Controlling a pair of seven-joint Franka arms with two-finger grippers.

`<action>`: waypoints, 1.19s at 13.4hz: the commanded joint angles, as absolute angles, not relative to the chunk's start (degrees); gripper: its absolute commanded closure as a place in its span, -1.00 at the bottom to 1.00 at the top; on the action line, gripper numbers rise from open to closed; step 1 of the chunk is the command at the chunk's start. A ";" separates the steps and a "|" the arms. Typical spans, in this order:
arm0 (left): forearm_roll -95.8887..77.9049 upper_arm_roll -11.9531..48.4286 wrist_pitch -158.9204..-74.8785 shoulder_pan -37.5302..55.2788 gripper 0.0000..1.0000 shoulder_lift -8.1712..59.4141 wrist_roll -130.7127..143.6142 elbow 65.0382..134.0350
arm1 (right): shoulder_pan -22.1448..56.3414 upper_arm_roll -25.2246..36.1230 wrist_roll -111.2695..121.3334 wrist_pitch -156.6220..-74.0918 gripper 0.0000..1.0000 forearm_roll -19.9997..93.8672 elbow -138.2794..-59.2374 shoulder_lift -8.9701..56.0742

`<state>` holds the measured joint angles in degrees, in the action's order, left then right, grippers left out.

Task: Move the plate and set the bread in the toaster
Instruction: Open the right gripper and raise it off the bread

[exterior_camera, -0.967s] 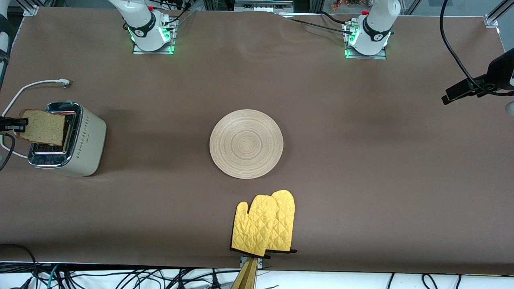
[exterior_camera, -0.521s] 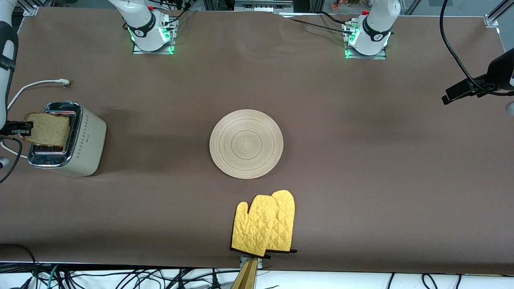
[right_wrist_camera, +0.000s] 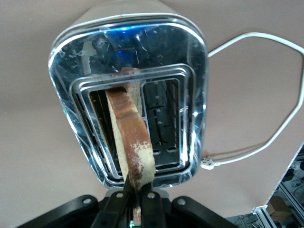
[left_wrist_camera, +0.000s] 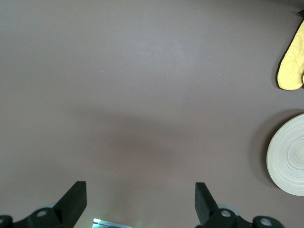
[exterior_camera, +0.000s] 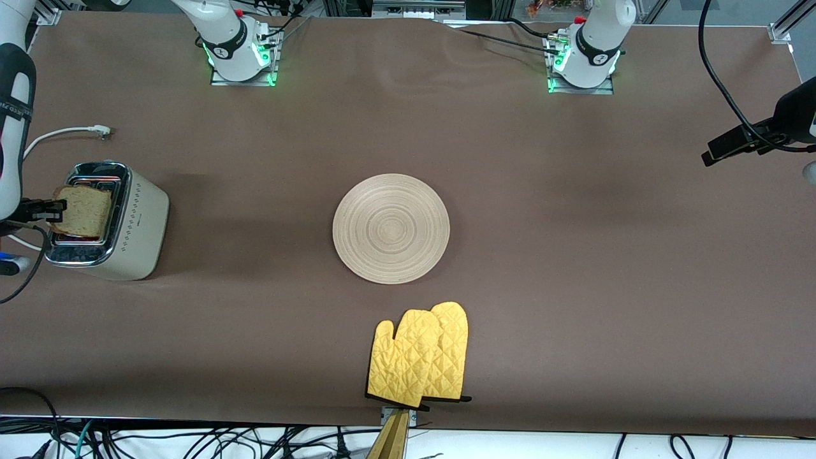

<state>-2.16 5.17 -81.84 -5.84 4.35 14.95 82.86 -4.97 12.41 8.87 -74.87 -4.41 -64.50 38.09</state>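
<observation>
The cream toaster with its chrome top stands at the right arm's end of the table. My right gripper is shut on the top edge of the bread, a brown-crusted slice standing upright with its lower part down in one slot. The other slot is empty. The round pale wooden plate lies flat mid-table with nothing on it, and its edge also shows in the left wrist view. My left gripper waits open over bare table at the left arm's end.
A pair of yellow oven mitts lies nearer to the front camera than the plate, at the table's edge, one tip showing as mitt. The toaster's white cord trails on the table beside it toward the arms' bases.
The right gripper has come down over the toaster with the bread. The slice was above the chrome top and now stands partly inside a slot. The left arm has not moved.
</observation>
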 commanded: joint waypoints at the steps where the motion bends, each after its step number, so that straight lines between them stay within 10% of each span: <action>1: -1.41 5.19 -81.56 -5.89 -1.00 4.22 15.03 82.35 | -5.01 11.95 8.26 -76.55 1.00 -2.38 -64.95 38.67; 9: -1.41 5.19 -81.47 -5.89 -1.00 4.22 15.03 82.35 | -4.57 11.78 5.80 -78.57 0.93 1.05 -66.80 39.55; 12: -1.41 5.19 -81.56 -5.89 -1.00 4.22 15.03 82.35 | -4.66 11.78 5.80 -78.57 -0.75 1.05 -66.80 39.99; 16: -1.41 5.19 -81.47 -5.89 -1.00 4.22 15.12 82.35 | -4.66 11.86 7.03 -78.49 -1.00 0.97 -64.96 38.94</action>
<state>-2.16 5.17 -81.84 -5.84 4.35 14.95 82.86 -4.40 12.10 6.72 -78.57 0.16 -66.31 39.68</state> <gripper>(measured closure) 0.000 0.348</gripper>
